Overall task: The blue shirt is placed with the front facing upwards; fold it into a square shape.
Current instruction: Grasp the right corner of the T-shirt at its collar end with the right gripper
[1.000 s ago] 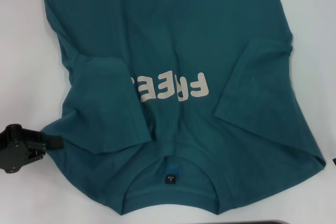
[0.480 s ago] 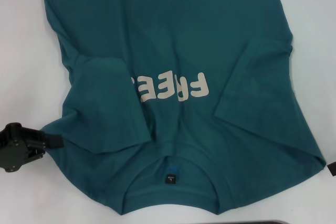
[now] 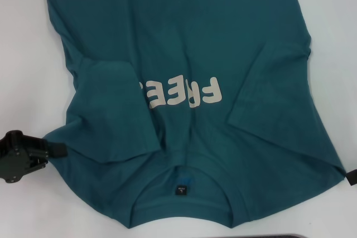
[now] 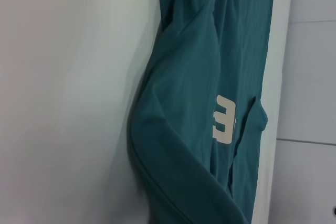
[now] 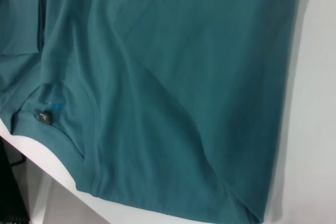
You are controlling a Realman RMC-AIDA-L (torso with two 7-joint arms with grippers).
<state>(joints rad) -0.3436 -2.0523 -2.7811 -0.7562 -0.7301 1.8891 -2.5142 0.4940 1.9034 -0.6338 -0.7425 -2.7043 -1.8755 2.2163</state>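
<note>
The blue shirt [image 3: 184, 54] lies front up on the white table [image 3: 22, 54], with its collar and small dark label [image 3: 182, 188] nearest me. Both short sleeves are folded inward onto the chest, the left sleeve [image 3: 111, 110] covering the end of the cream lettering [image 3: 181, 94]. My left gripper [image 3: 58, 150] sits low at the shirt's left shoulder edge, its tip at the cloth. Only a black sliver of my right gripper [image 3: 351, 178] shows, by the right shoulder corner. The left wrist view shows the shirt [image 4: 199, 103] side-on. The right wrist view shows the collar label [image 5: 44, 116].
Bare white table lies on both sides of the shirt. A dark strip [image 3: 301, 236] runs along the near table edge. In the left wrist view the far table edge meets a pale tiled surface [image 4: 310, 77]. Something dark [image 5: 10, 192] lies below the table edge in the right wrist view.
The black sliver of the right gripper at the right edge has shifted slightly lower and shows a bit more. The left gripper and the shirt have barely moved.
</note>
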